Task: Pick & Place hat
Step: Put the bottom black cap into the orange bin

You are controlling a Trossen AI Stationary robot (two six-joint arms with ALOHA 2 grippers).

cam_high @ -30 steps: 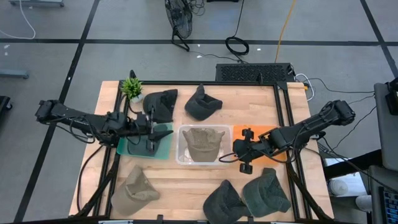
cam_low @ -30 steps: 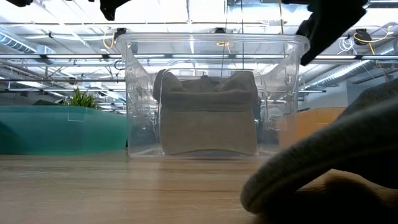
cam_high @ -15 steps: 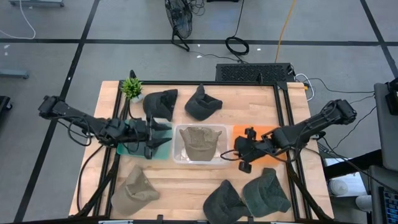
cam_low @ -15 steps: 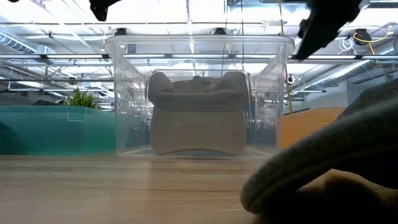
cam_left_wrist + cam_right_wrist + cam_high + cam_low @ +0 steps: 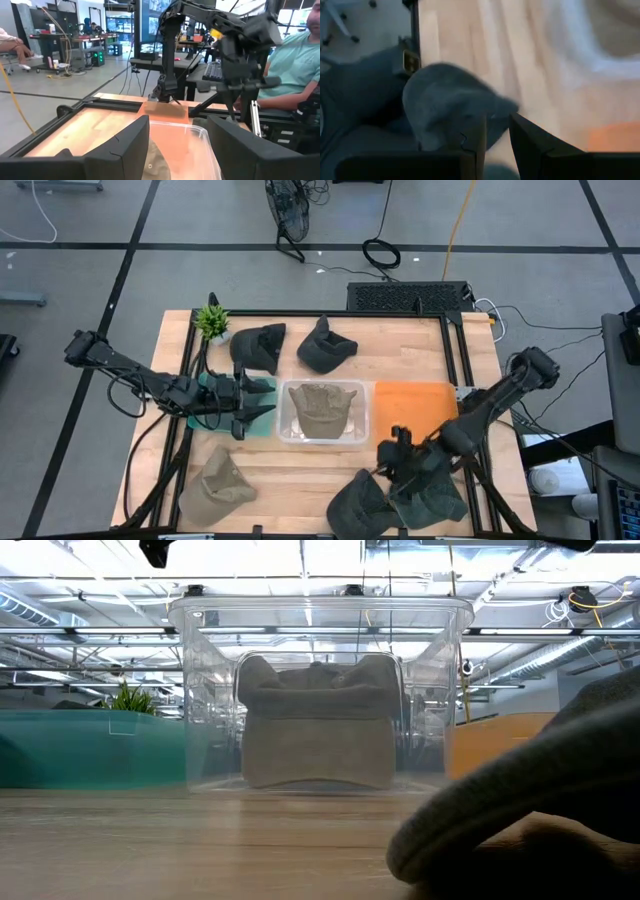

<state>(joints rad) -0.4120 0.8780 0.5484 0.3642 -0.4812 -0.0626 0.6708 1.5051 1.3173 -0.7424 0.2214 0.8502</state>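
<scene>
Six hats share the wooden table (image 5: 300, 470), and no brand, label or writing can be read on any of them or on the bins. The largest fittings are three containers in a row across the middle: a teal tray (image 5: 262, 423) on the left, a clear plastic bin (image 5: 322, 436) in the centre, and an orange tray (image 5: 415, 405) on the right. A tan hat (image 5: 322, 407) sits inside the clear bin, and the low view shows it resting against the bin's far wall. Behind the row lie two dark hats (image 5: 258, 345) side by side, near a small potted plant (image 5: 212, 321) at the back left corner. A second tan hat (image 5: 218, 483) lies near the front left, and two grey-green hats (image 5: 432, 492) lie touching each other at the front right. The left gripper (image 5: 262, 398) hovers over the teal tray just beside the clear bin, its fingers about half open with nothing between them. The right gripper (image 5: 396, 470) is low over the front right pair of hats, its fingers (image 5: 530, 145) set a narrow gap apart above a grey hat, gripping nothing that shows.
</scene>
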